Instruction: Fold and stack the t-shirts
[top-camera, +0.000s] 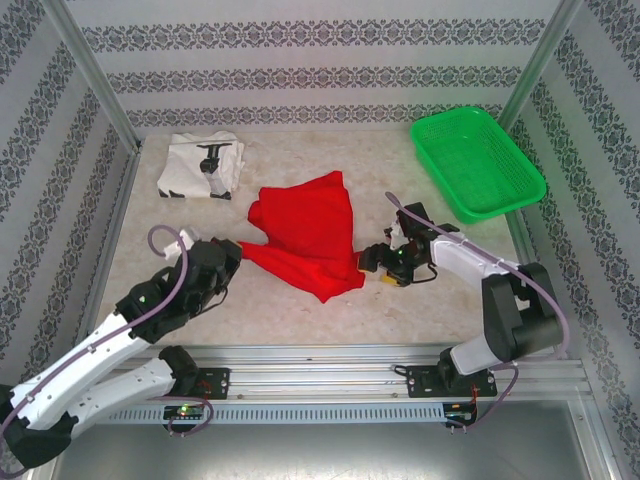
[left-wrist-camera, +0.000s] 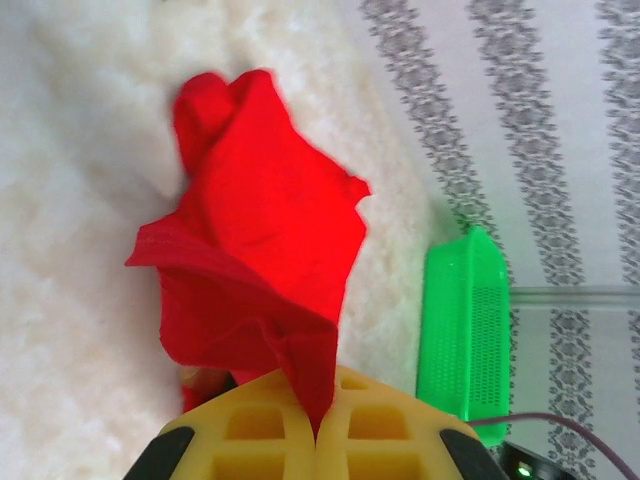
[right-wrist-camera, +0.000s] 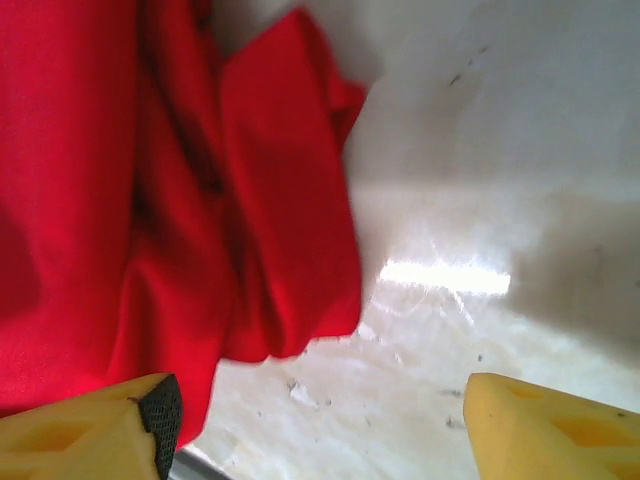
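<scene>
Red t-shirt is seen crumpled mid-tabletop, one corner pinched in the closed left claw. The right claw is held wide beside the hem, apparently gripping nothing. If pulled from one side only, the cloth could be bunched.

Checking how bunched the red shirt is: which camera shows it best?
Top external: the whole red shirt lies crumpled in frame. Left wrist shows most of it, one corner pinched in the left gripper. Right wrist shows close, blurred folds.
</scene>
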